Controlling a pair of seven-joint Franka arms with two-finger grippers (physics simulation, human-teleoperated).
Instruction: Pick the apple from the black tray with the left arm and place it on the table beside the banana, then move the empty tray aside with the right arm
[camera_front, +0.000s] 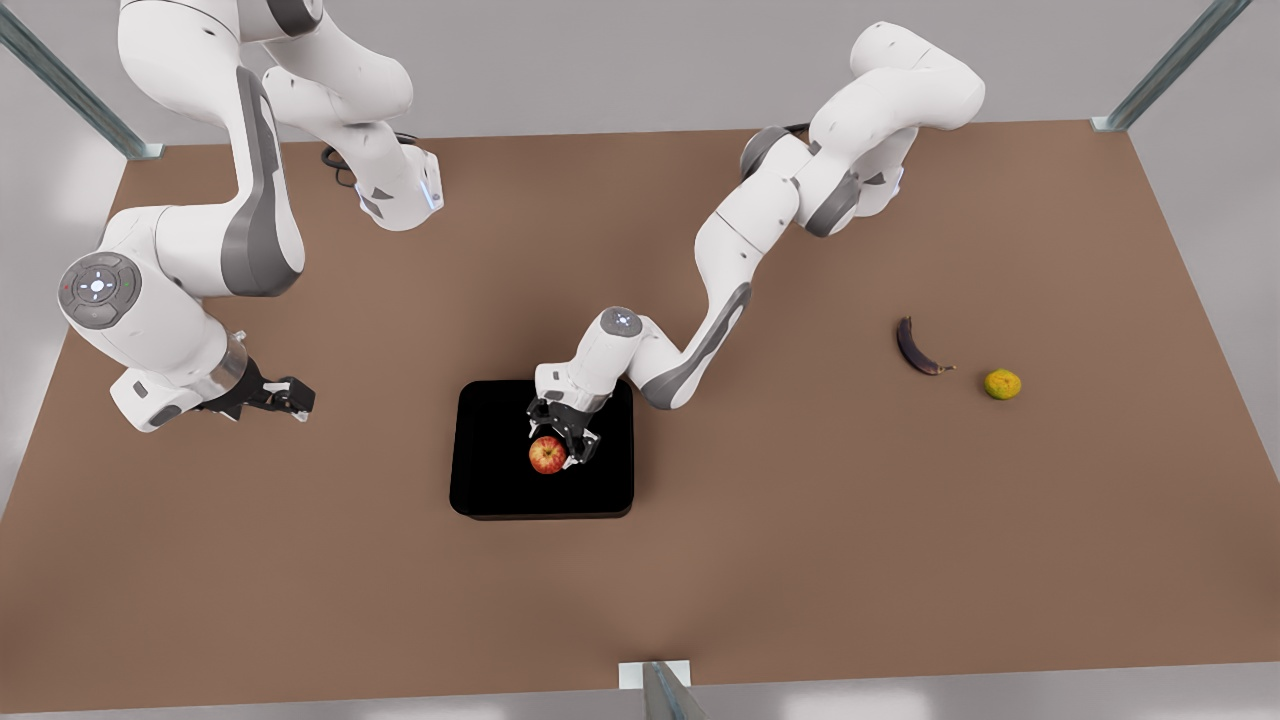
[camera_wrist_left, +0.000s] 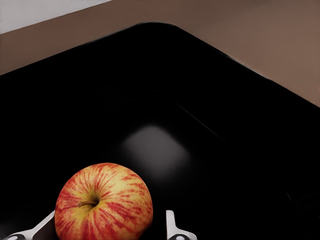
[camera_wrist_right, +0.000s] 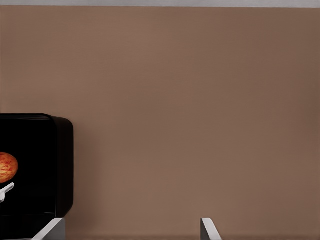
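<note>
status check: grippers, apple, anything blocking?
Left gripper open, fingers astride the apple, which sits in the black tray. Right gripper open, waiting off the tray on the front view's left. Table beside the banana holds a citrus fruit.

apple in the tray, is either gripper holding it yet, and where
Not clearly held: left gripper straddles the apple's sides, fingers open, inside the black tray. Right gripper waits open.
</note>
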